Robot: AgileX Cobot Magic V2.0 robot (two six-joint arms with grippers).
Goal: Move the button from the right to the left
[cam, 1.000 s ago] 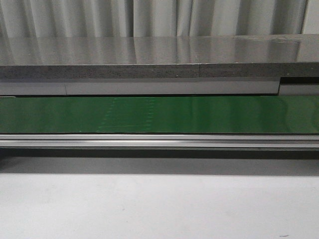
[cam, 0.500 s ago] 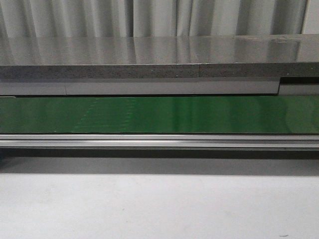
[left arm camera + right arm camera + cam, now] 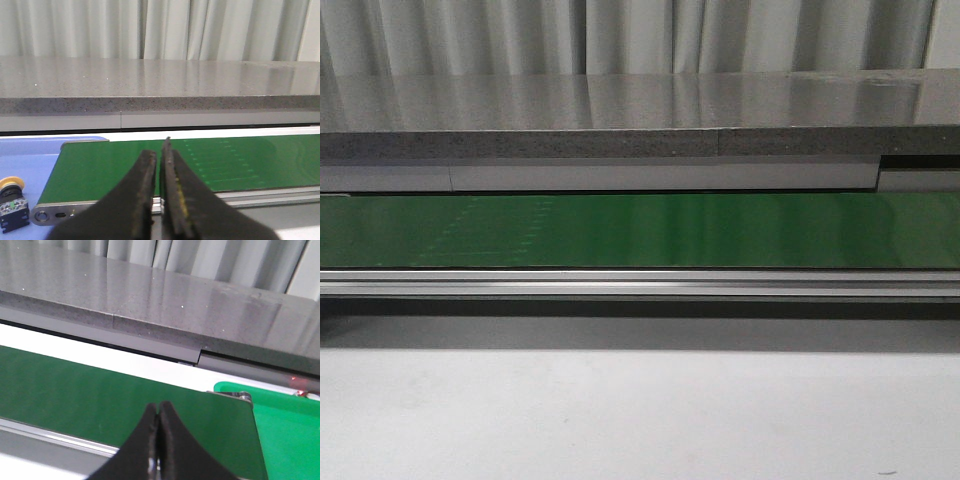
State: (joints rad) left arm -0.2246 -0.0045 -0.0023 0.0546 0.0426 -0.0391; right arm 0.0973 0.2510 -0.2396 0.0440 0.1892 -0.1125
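The button (image 3: 11,196), with an orange-yellow cap on a black body, lies on a blue surface (image 3: 35,155) beside the end of the green conveyor belt (image 3: 110,170) in the left wrist view. It is not in the front view. My left gripper (image 3: 159,152) is shut and empty, hanging before the belt, apart from the button. My right gripper (image 3: 158,407) is shut and empty before the belt's other end (image 3: 220,415). Neither gripper shows in the front view.
The green belt (image 3: 640,230) runs across the front view with an aluminium rail (image 3: 640,283) before it and a grey stone shelf (image 3: 640,115) behind. A bright green tray (image 3: 285,425) sits past the belt's right end. White tabletop (image 3: 640,420) lies in front.
Faint marks on the belt surface have drifted leftward in the front view. Nothing else has moved.
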